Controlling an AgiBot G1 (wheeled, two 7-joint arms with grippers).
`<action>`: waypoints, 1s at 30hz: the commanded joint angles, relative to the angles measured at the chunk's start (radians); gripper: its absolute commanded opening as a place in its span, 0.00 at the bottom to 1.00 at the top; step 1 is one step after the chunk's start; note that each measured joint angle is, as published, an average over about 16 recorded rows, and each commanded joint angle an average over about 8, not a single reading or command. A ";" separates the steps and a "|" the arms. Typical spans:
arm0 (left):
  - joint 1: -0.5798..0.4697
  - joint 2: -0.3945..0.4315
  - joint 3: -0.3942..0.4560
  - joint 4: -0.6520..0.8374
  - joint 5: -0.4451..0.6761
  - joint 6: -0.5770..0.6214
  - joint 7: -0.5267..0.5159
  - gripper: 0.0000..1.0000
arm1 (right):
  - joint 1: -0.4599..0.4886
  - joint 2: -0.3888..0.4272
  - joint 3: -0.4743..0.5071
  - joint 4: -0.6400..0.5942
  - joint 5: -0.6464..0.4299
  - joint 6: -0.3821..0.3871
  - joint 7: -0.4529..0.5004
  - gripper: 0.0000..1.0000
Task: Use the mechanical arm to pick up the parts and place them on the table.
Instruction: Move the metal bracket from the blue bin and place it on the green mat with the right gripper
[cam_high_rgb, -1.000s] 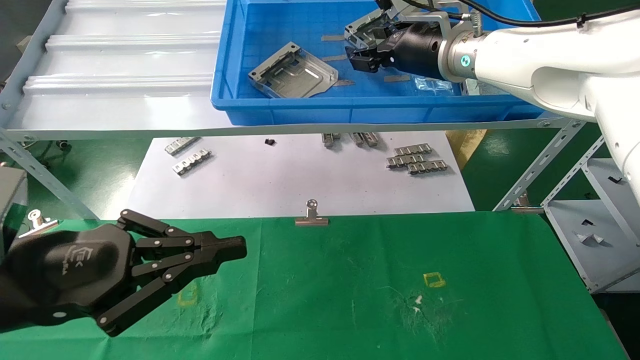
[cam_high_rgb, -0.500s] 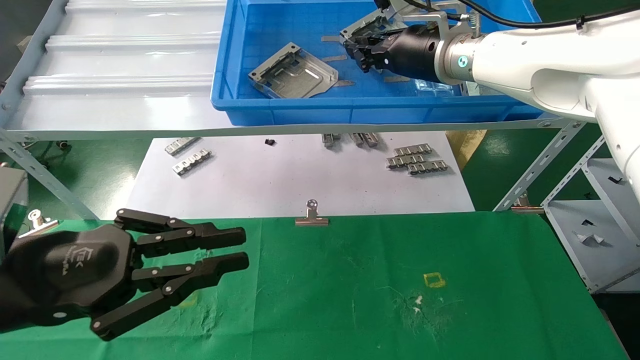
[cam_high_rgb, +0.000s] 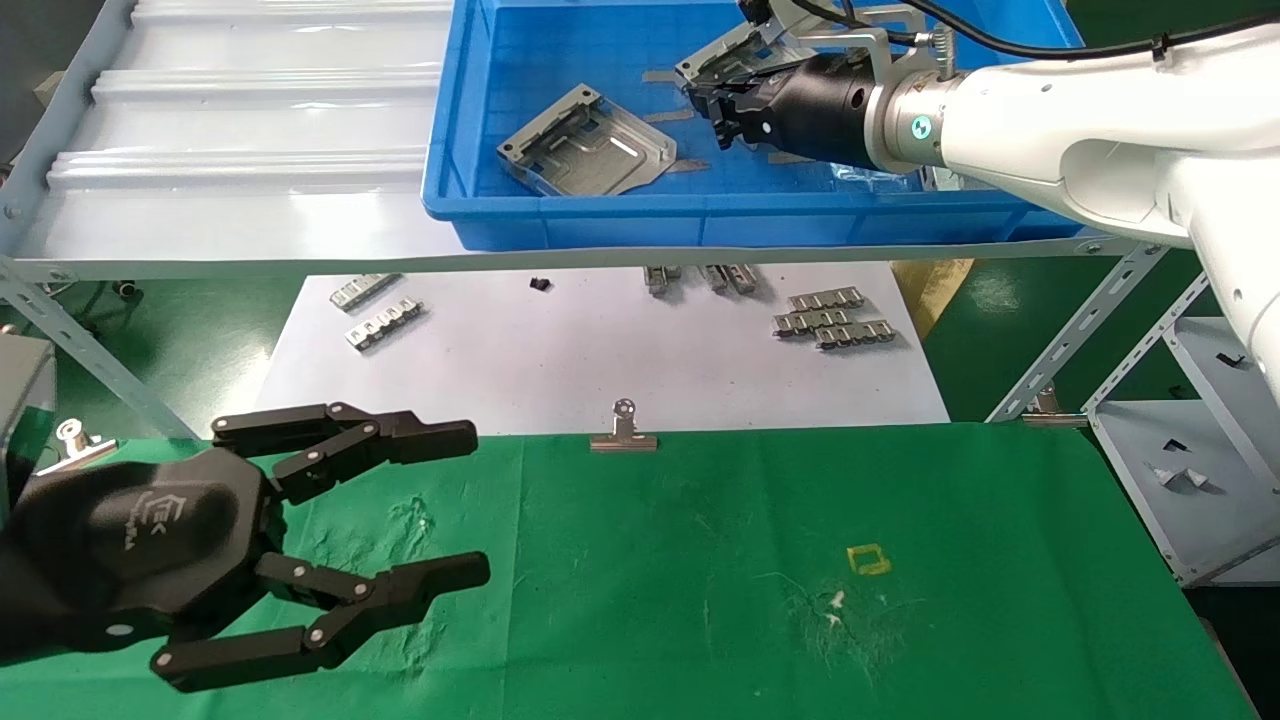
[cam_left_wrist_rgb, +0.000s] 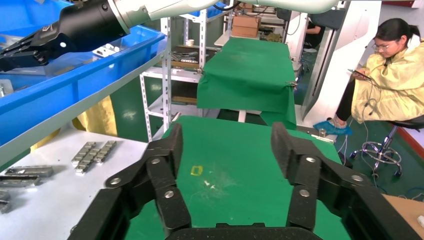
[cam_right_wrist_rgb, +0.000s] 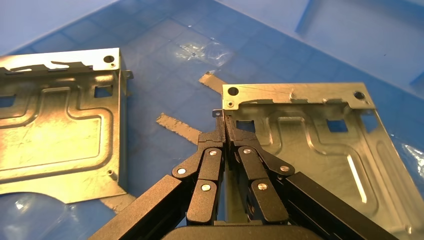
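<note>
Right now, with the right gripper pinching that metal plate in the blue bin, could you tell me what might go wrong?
1. The right gripper holds the silvery stamped sheet-metal plate only by its thin folded edge near a corner, so the plate may swing or slip when lifted.
2. The plate could catch the blue plastic bin's front wall on its way to the green cloth-covered table.

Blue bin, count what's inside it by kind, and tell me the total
Stamped metal plates: 3, two lying free, one pinched at its edge by the right gripper
Thin flat metal strips: about 5
Total: about 8
</note>
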 joint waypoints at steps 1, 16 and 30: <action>0.000 0.000 0.000 0.000 0.000 0.000 0.000 1.00 | 0.001 0.000 -0.002 0.001 0.007 0.012 -0.008 0.00; 0.000 0.000 0.000 0.000 0.000 0.000 0.000 1.00 | 0.090 0.069 -0.015 0.006 0.033 -0.186 -0.141 0.00; 0.000 0.000 0.000 0.000 0.000 0.000 0.000 1.00 | 0.134 0.208 0.028 0.021 0.128 -0.658 -0.367 0.00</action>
